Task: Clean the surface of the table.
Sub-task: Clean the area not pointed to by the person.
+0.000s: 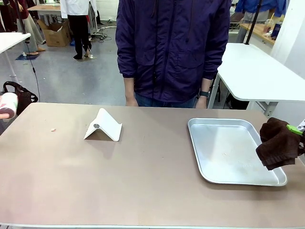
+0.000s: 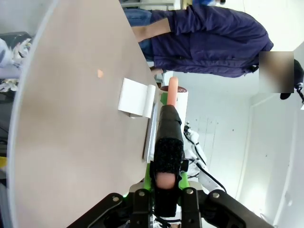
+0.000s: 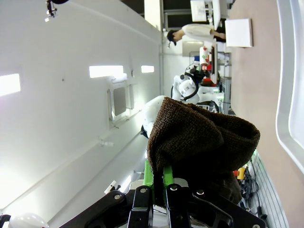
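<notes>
- Two claws, both held partly open by what they grip. In its wrist view my left claw (image 2: 166, 179) pinches the black, rough-textured handle of a roller (image 1: 7, 105). The roller's pale, pink-tinged roll pokes in at the left edge of the front view.
- One small pink crumb (image 1: 53, 129) lies on the left part of the tabletop.
- Left of centre stands a white stand (image 1: 106, 125), a thin sheet bent into a tent shape.
- Across the lower half of the front view spreads the table (image 1: 143, 188), rectangular, with a smooth matte taupe-brown top and a thin pale edge. Its long axis runs left to right, and its near edge lies along the bottom of the frame.
- At the right lies a shiny silver metal tray (image 1: 193, 125), flat, with rounded corners and a raised rim.
- At the right edge, my right claw (image 3: 158, 176) is closed on a dark brown, nubbly cloth (image 1: 279, 145). The cloth hangs bunched in front of the tray's right rim.
</notes>
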Controlling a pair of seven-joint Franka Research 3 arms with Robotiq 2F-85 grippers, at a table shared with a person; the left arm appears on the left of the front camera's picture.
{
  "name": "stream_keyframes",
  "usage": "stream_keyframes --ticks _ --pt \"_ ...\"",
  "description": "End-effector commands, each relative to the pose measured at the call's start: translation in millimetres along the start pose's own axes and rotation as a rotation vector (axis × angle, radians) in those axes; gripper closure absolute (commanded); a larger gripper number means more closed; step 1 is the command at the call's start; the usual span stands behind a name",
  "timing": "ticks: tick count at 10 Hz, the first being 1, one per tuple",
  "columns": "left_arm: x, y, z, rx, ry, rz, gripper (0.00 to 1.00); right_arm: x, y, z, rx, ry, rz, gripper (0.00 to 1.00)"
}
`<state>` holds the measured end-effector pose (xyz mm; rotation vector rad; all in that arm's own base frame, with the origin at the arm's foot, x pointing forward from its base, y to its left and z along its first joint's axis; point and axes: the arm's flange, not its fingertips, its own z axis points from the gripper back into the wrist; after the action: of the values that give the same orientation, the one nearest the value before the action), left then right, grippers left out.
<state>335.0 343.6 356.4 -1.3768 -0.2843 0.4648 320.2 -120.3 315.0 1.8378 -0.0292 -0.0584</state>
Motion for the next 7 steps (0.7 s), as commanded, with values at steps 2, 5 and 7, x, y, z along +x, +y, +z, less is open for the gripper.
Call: stream_keyframes --ticks 2,5,7 --pt "0 0 0 0.0 0.0 0.0 0.78 1 4 -2 0.014 -0.013 0.011 0.91" --pt "0 0 0 0.0 0.0 0.0 0.78 1 4 -2 0.014 -0.013 0.011 0.91" --pt "0 0 0 0.0 0.0 0.0 0.78 1 4 -2 0.014 -0.013 0.011 0.91"
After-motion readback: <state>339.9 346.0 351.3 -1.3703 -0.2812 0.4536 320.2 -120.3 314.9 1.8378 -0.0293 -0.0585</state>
